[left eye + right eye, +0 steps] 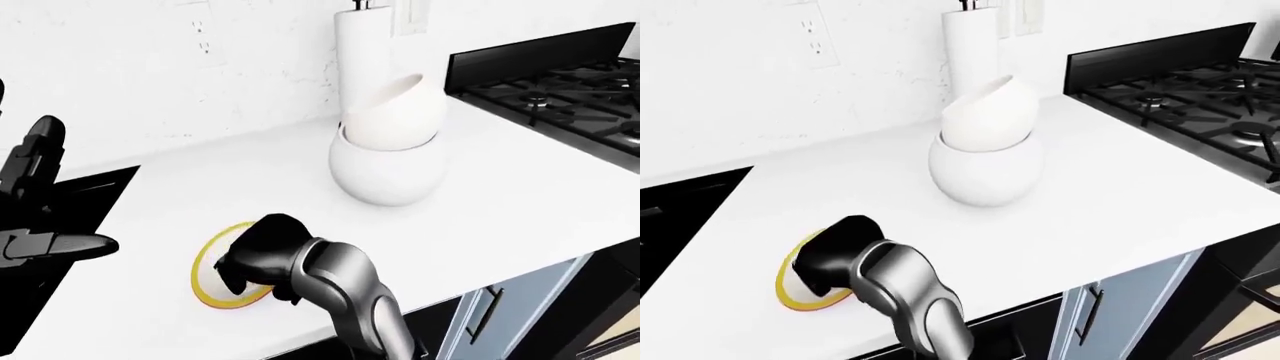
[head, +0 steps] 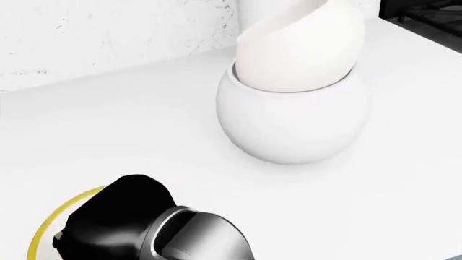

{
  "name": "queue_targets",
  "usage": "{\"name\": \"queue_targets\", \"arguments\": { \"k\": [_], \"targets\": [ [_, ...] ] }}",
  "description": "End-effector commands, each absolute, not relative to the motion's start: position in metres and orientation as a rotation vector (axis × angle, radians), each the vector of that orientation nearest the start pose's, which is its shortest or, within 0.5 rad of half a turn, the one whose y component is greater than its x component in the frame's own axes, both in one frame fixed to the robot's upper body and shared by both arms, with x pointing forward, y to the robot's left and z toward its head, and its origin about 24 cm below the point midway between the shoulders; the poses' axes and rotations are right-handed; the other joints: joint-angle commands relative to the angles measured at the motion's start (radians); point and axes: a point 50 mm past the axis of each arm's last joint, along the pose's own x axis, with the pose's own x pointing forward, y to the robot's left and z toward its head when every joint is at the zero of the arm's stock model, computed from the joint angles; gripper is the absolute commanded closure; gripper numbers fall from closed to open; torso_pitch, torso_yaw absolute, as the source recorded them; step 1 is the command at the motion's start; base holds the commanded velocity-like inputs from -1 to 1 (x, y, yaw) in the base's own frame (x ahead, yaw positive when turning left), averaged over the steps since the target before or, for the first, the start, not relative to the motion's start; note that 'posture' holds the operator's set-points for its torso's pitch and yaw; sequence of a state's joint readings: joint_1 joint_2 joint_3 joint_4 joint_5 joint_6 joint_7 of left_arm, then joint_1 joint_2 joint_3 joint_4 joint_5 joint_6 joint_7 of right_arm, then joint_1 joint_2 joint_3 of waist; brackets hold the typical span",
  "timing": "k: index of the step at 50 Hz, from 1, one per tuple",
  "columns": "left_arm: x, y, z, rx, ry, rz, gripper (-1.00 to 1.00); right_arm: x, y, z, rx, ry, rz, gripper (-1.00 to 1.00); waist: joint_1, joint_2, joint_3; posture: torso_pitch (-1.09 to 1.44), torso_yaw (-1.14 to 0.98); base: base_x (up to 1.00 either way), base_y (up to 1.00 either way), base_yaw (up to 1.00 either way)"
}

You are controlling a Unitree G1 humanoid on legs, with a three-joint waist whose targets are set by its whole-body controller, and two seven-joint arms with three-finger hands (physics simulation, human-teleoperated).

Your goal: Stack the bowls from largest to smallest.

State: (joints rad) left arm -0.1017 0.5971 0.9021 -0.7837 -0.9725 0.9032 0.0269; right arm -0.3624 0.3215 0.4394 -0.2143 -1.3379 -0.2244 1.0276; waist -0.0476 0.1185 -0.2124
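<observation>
Two white bowls (image 1: 388,154) sit nested; my right hand (image 1: 262,251) rests directly over the yellow-rimmed bowl (image 1: 212,271) at lower left, nearer than my left hand (image 1: 40,202); its fingers are hidden, so I cannot tell their grip.

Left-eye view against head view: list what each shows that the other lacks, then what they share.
Only the left-eye view shows the left hand raised over the black sink, and the wall outlet. The head view adds nothing of its own, only a closer crop. Both show the right hand over the yellow-rimmed bowl, part of the stove and of the paper towel roll, and the tilted white bowl nested in the large white bowl on the counter.
</observation>
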Motion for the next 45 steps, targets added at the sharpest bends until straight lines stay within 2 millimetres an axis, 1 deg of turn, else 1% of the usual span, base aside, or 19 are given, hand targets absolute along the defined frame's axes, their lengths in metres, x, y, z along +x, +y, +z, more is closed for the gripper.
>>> {"name": "queue_targets", "arguments": {
  "k": [1, 5, 12, 14, 15, 16, 19, 23, 34, 42, 44, 45],
  "targets": [
    [0.172, 0.282, 0.261, -0.008, -0.362, 0.088, -1.0, 0.222, 0.05, 0.172, -1.432, -0.509, 1.028, 0.23, 0.001, 0.005, -0.001, -0.3, 0.0, 0.0, 0.0, 0.0],
    [0.174, 0.282, 0.26, -0.006, -0.362, 0.087, -1.0, 0.222, 0.051, 0.17, -1.434, -0.51, 1.03, 0.22, 0.007, 0.003, 0.002, -0.3, 0.0, 0.0, 0.0, 0.0],
    [0.172, 0.282, 0.261, -0.005, -0.363, 0.086, -1.0, 0.224, 0.052, 0.17, -1.447, -0.531, 1.009, 0.25, 0.01, 0.002, -0.001, -0.3, 0.0, 0.0, 0.0, 0.0],
    [0.172, 0.282, 0.261, -0.005, -0.362, 0.087, -1.0, 0.227, 0.051, 0.174, -1.449, -0.542, 0.989, 0.47, 0.009, 0.002, 0.0, -0.3, 0.0, 0.0, 0.0, 0.0],
    [0.172, 0.282, 0.261, -0.005, -0.362, 0.087, -1.0, 0.229, 0.048, 0.177, -1.454, -0.548, 0.97, 0.6, 0.009, 0.002, -0.001, -0.3, 0.0, 0.0, 0.0, 0.0],
    [0.172, 0.281, 0.261, -0.005, -0.361, 0.087, -1.0, 0.229, 0.047, 0.179, -1.454, -0.55, 0.965, 0.65, 0.009, 0.002, -0.001, -0.3, 0.0, 0.0, 0.0, 0.0],
    [0.171, 0.28, 0.262, -0.004, -0.362, 0.085, -1.0, 0.23, 0.044, 0.188, -1.456, -0.562, 0.937, 0.75, 0.013, 0.0, 0.001, -0.3, 0.0, 0.0, 0.0, 0.0],
    [0.171, 0.28, 0.262, -0.004, -0.362, 0.084, -1.0, 0.232, 0.041, 0.199, -1.451, -0.575, 0.91, 0.84, 0.017, -0.004, 0.002, -0.3, 0.0, 0.0, 0.0, 0.0],
    [0.172, 0.281, 0.26, -0.006, -0.36, 0.086, -1.0, 0.231, 0.032, 0.223, -1.429, -0.61, 0.86, 0.93, 0.02, -0.011, 0.002, -0.3, 0.0, 0.0, 0.0, 0.0],
    [0.174, 0.281, 0.259, -0.006, -0.36, 0.086, -1.0, 0.229, 0.02, 0.251, -1.41, -0.643, 0.806, 0.96, 0.019, -0.012, 0.003, -0.3, 0.0, 0.0, 0.0, 0.0],
    [0.173, 0.28, 0.259, -0.004, -0.359, 0.086, -1.0, 0.231, 0.014, 0.261, -1.404, -0.643, 0.784, 0.96, 0.018, -0.012, 0.004, -0.3, 0.0, 0.0, 0.0, 0.0],
    [0.173, 0.28, 0.259, -0.004, -0.36, 0.085, -1.0, 0.231, 0.01, 0.271, -1.389, -0.65, 0.762, 0.95, 0.017, -0.012, 0.004, -0.3, 0.0, 0.0, 0.0, 0.0]
  ]
}}
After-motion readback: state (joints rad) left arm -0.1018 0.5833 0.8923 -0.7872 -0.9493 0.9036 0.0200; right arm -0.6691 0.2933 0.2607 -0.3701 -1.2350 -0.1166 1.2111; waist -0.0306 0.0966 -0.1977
